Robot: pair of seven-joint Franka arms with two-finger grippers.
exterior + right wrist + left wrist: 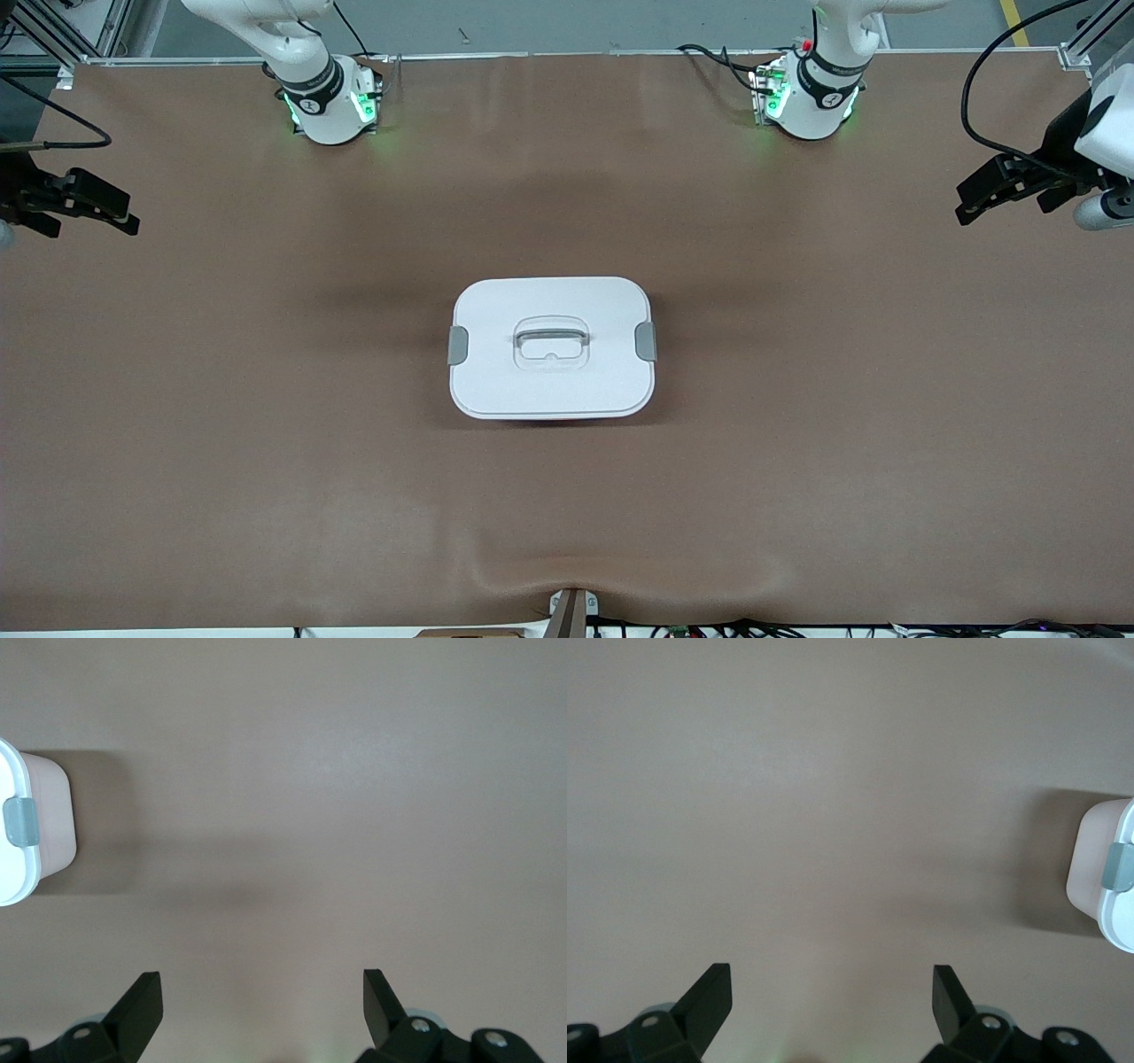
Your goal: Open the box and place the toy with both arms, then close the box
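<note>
The box (551,346) stands in the middle of the table with its white lid on, a grey clip (457,345) at each short side and the recessed handle (551,338) at the centre. Its pink body shows at the edge of the left wrist view (1085,859) and of the right wrist view (53,815). The toy is out of view. My left gripper (964,204) (833,973) hangs open and empty over the left arm's end of the table. My right gripper (131,215) (261,977) hangs open and empty over the right arm's end. Both are well apart from the box.
A brown mat (266,443) covers the table, and it bulges at the edge nearest the front camera around a small bracket (567,611). The arm bases (332,106) (811,102) stand along the edge farthest from the front camera, with cables beside them.
</note>
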